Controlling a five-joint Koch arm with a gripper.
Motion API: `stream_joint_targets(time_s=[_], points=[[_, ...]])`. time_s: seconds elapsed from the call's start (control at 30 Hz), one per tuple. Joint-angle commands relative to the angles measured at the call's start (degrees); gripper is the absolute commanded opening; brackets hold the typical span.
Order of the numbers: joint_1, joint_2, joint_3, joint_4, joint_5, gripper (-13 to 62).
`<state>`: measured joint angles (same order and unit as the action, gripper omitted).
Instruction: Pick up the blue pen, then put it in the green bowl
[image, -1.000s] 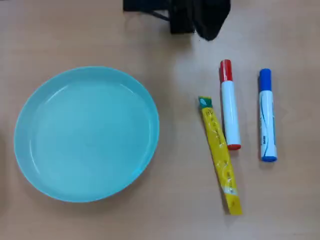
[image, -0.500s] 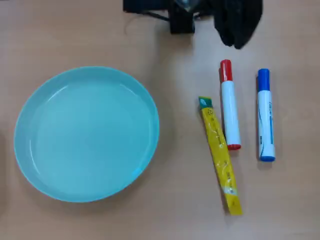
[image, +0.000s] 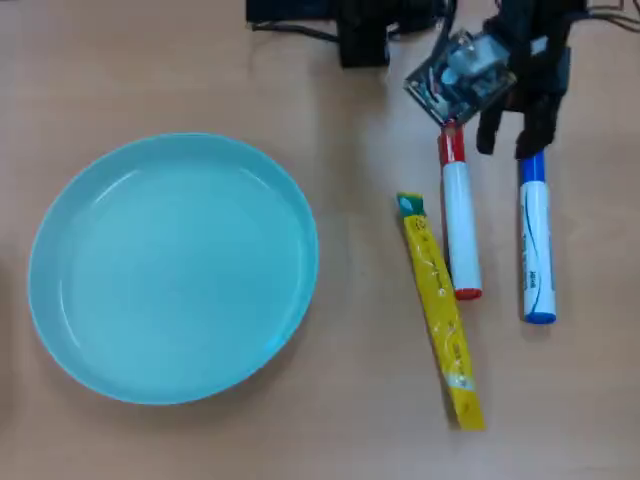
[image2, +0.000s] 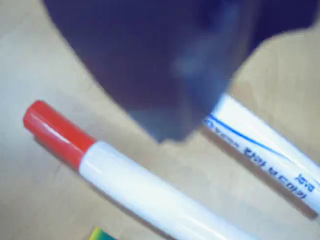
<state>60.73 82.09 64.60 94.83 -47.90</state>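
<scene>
The blue pen (image: 537, 245) lies on the table at the right, lengthwise up and down the overhead view, with its blue end nearest the bottom. My gripper (image: 509, 137) hovers at the pen's top end, open. One dark finger (image: 487, 132) hangs between the two markers and the other covers only the tip of the blue cap. In the wrist view a blurred dark finger (image2: 165, 65) fills the top, and the blue pen (image2: 265, 147) runs out from under it to the right. The green bowl (image: 175, 270) sits empty far to the left.
A red-capped white marker (image: 458, 215) lies parallel just left of the blue pen, also in the wrist view (image2: 125, 180). A yellow sachet (image: 440, 310) lies slanted left of that. The arm's dark base (image: 350, 25) stands at the top edge.
The arm has swung right and come down from the top edge. Its fingers now stand at the blue pen's cap end. The pens, sachet and bowl have stayed in place.
</scene>
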Motion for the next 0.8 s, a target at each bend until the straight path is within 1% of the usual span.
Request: stream_joint_targets(time_s=[0.0, 0.2, 0.43, 0.77], points=[[-0.4, -0.2, -6.0, 2.8, -2.3, 13.8], [-0.9, -5.4, -9.1, 2.8, -6.3, 24.3], [-3.0, -11.8, -14.2, 2.8, -8.0, 29.8], [-5.8, -16.6, -15.2, 2.4, -9.6, 41.8]])
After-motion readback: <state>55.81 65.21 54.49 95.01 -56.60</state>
